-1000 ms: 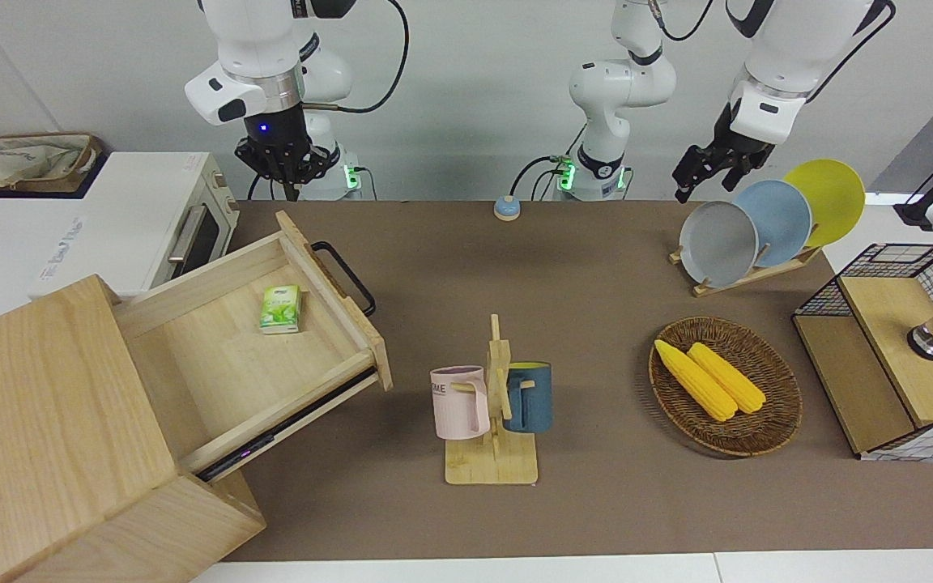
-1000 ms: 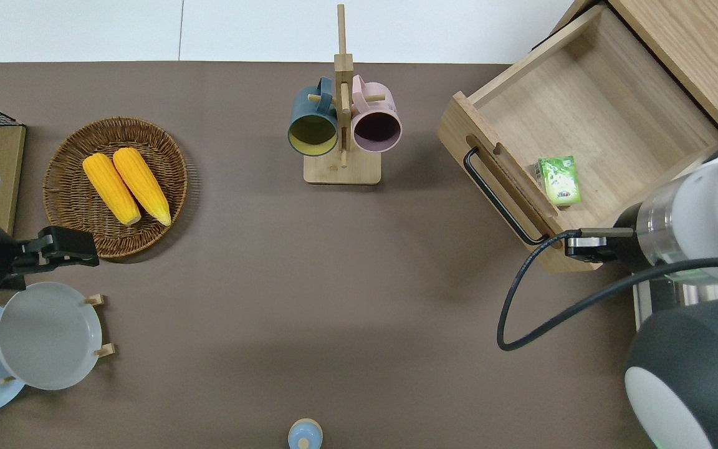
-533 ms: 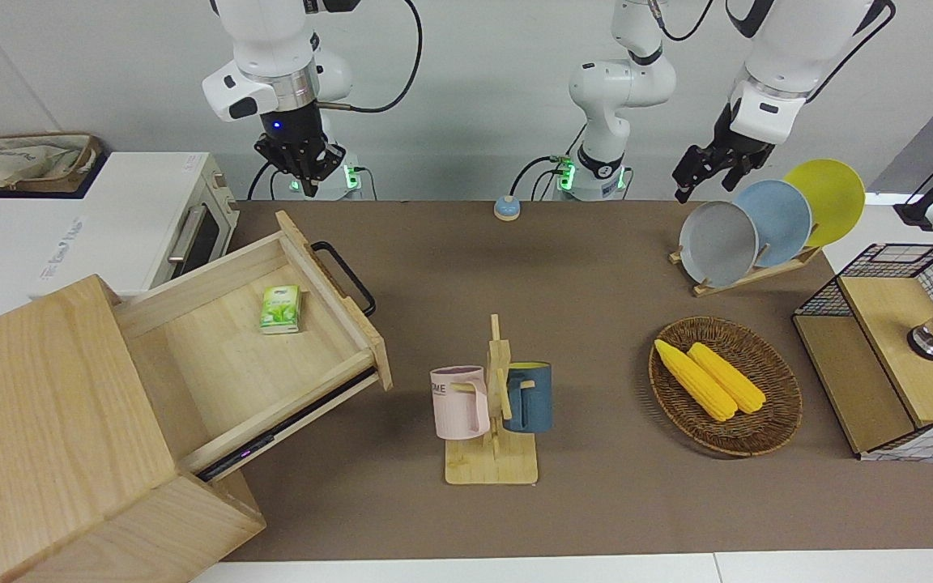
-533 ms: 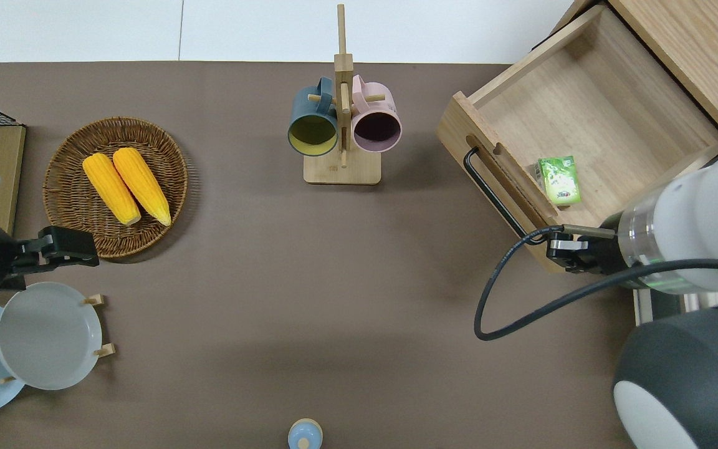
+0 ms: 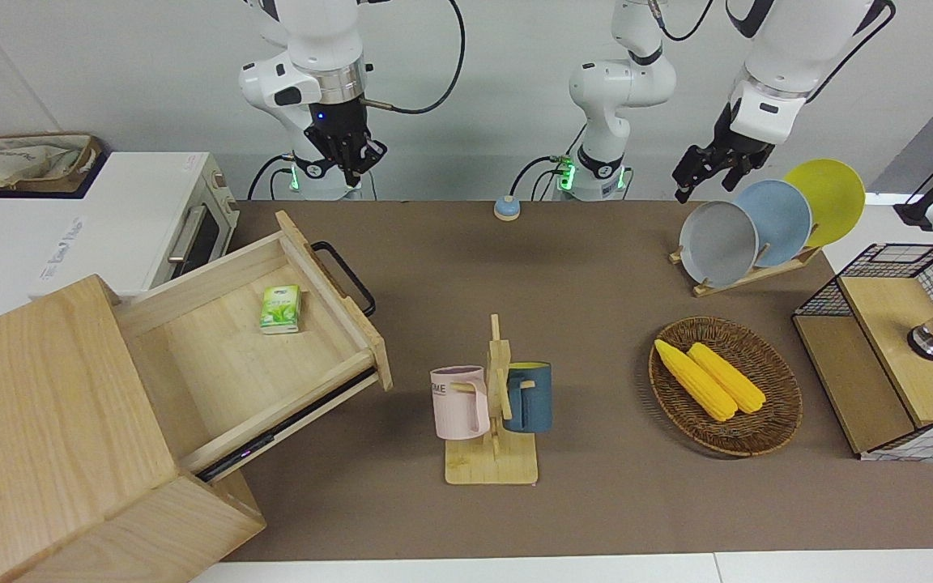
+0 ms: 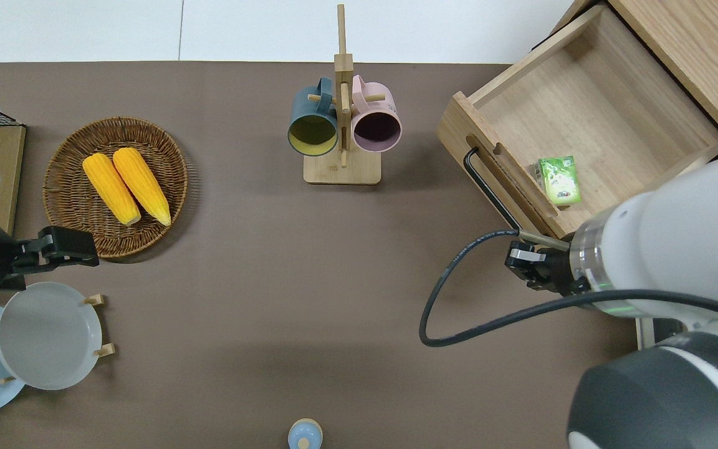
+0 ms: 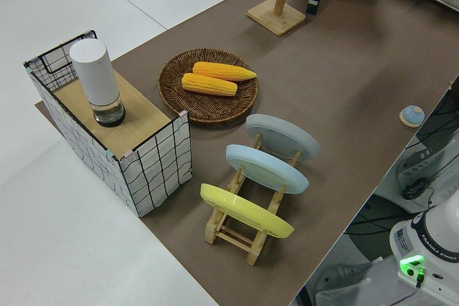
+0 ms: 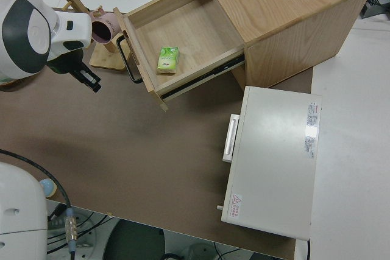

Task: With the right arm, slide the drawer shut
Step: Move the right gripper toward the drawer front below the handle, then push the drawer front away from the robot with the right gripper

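The drawer (image 5: 232, 356) of the pale wooden cabinet (image 5: 37, 421) stands pulled out wide, with its black bar handle (image 5: 345, 277) facing the table's middle. A green packet (image 5: 281, 308) lies in it. The drawer also shows in the overhead view (image 6: 596, 112) and the right side view (image 8: 195, 31). My right gripper (image 6: 524, 265) hangs in the air over the brown mat, just off the drawer front's corner nearest the robots, touching nothing. It also shows in the front view (image 5: 351, 158) and the right side view (image 8: 91, 82). My left arm is parked.
A white toaster oven (image 5: 142, 219) stands beside the cabinet, nearer the robots. A mug rack (image 5: 492, 405) with two mugs stands mid-table. A corn basket (image 5: 726, 385), a plate rack (image 5: 766, 223), a wire box (image 5: 896, 348) and a small blue button (image 5: 506, 208) are also there.
My right gripper has moved off the drawer's near corner toward the left arm's end, out over the mat. The drawer and the left arm have not moved.
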{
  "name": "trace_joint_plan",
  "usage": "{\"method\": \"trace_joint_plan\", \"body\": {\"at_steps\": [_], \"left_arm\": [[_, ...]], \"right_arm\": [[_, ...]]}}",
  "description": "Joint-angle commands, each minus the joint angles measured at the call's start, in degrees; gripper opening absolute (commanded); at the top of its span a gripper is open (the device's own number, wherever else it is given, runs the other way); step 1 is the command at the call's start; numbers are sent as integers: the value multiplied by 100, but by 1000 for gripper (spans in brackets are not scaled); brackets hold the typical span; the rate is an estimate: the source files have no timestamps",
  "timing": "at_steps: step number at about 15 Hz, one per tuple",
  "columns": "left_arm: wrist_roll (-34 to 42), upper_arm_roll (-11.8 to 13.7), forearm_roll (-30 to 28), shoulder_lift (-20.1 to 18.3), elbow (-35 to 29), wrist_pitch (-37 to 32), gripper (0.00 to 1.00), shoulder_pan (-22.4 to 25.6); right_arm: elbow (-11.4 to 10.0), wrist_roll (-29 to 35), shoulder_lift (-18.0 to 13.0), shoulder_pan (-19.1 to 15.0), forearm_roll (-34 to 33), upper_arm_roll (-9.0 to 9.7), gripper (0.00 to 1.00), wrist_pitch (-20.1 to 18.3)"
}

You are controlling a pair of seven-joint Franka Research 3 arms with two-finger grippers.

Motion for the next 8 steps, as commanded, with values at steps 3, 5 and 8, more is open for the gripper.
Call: {"method": "trace_joint_plan", "body": {"at_steps": [3, 5, 8], "left_arm": [[51, 25, -5, -48, 21, -89, 993, -7], [51, 25, -5, -48, 21, -89, 993, -7], [51, 25, -5, -48, 21, -89, 993, -7]], "right_arm": [[-825, 1176, -75, 377, 101, -56, 0, 936], [-1125, 1694, -22, 421, 92, -56, 0, 1402], [-1231, 1845, 39, 421, 92, -73, 0, 1589]]}}
